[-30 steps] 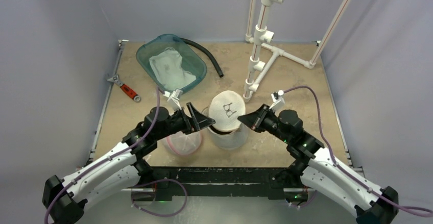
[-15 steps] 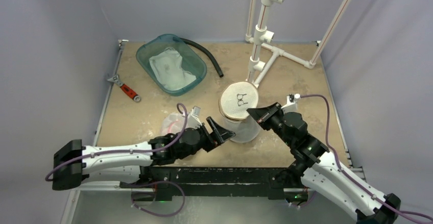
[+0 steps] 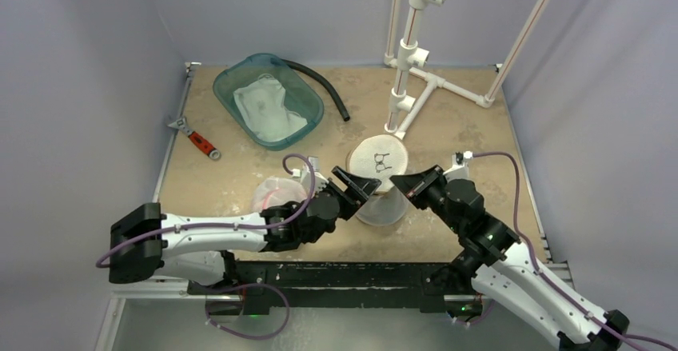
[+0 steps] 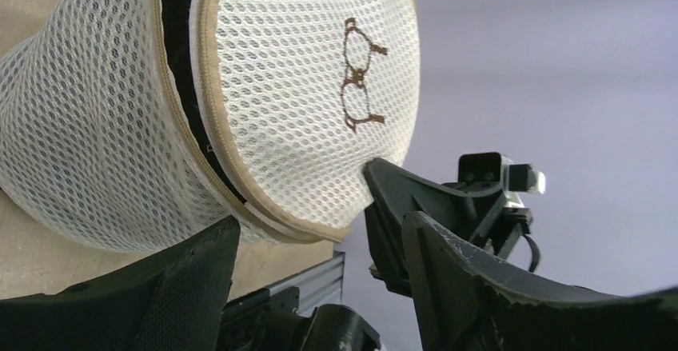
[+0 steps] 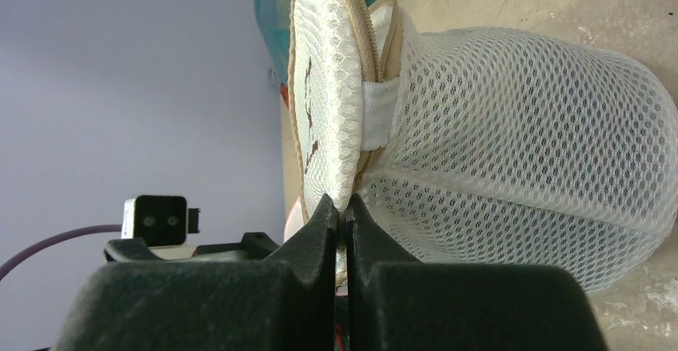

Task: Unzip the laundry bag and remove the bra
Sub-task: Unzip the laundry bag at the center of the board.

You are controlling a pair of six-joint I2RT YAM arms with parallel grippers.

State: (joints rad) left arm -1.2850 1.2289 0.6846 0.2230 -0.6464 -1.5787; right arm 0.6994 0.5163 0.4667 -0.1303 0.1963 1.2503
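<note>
The bag [image 3: 379, 205], a white mesh cylinder, stands upright on the table [image 3: 480, 127] at its middle, its lid [image 3: 377, 161] on top. 1 second ago it stood nearer the front edge. In the left wrist view the lid [image 4: 312, 87] stands off the body along 1 side. A dark strip shows in that gap, but whether it is the bra cannot be told.

The right gripper [image 3: 395, 181] stays pinched on the lid's rim, jaws together on the edge [image 5: 340, 209], as in both earlier frames.

The left gripper [image 3: 360, 189] has its jaws apart and holds nothing. Its fingers [image 4: 192, 287] frame the bag's lower side just ahead. Half a second ago it hung lower and further left, clear of the bag. Now it sits just beside the bag's left side, with the arm stretched low along the front.

A pink-rimmed mesh pouch [image 3: 276, 193] lies just left of that gripper. Further back are a teal basin [image 3: 240, 75] holding white cloth, a black hose [image 3: 324, 87], a wrench [image 3: 196, 138] and a white pipe frame [image 3: 412, 63], none of which has moved.
</note>
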